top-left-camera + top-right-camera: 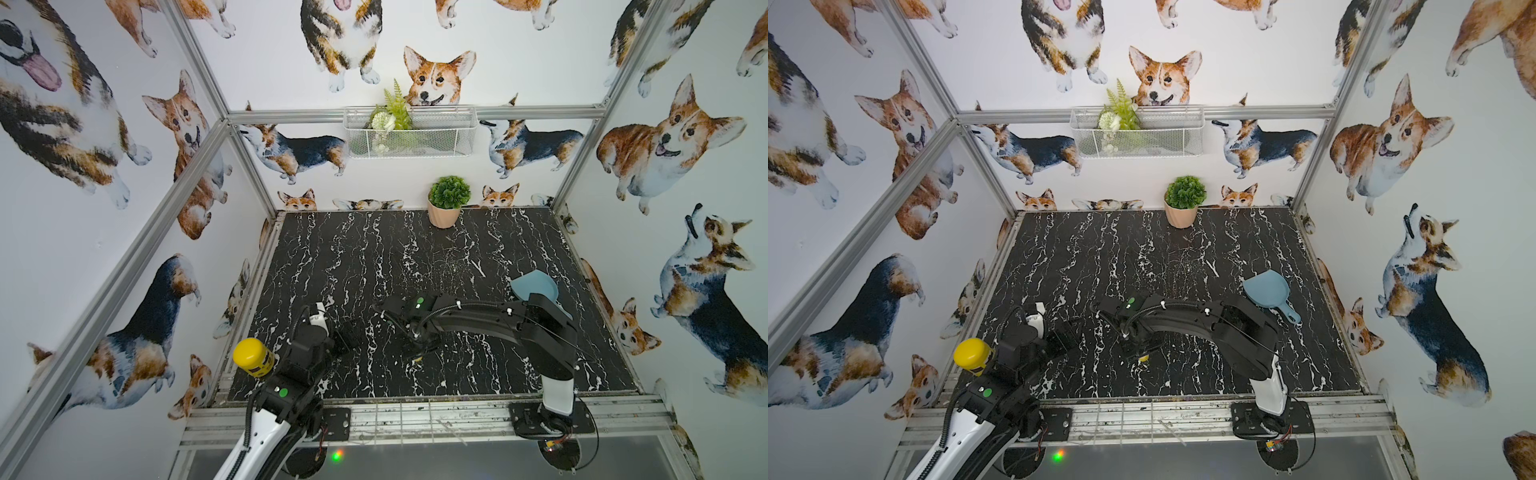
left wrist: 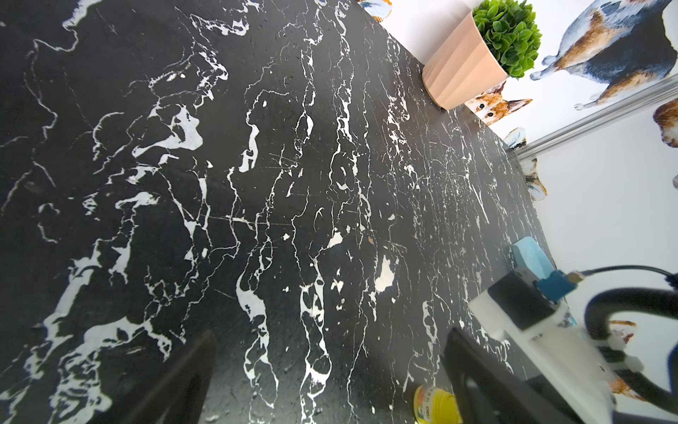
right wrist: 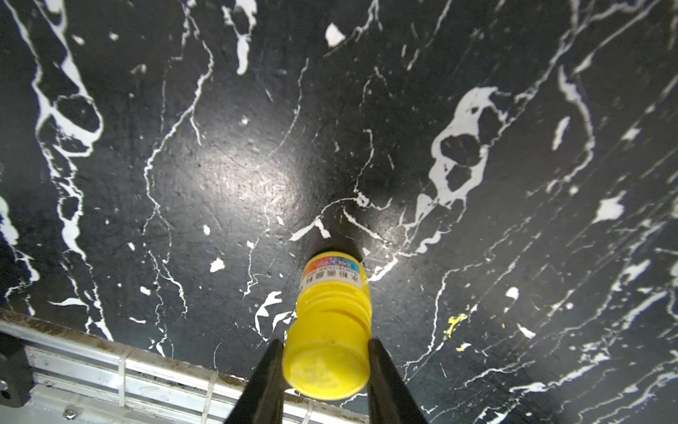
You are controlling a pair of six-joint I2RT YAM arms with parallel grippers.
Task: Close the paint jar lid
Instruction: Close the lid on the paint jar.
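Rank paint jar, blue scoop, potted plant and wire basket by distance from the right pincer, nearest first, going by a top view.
1. paint jar: at the right pincer, which grips its lid.
2. blue scoop: right side of the table, halfway back.
3. potted plant: back edge.
4. wire basket: on the back wall, above the plant.

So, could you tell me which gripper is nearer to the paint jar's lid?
Right. The right gripper holds the lid between its fingers, atop the paint jar. The left gripper hangs open to one side, apart from the jar, touching nothing.
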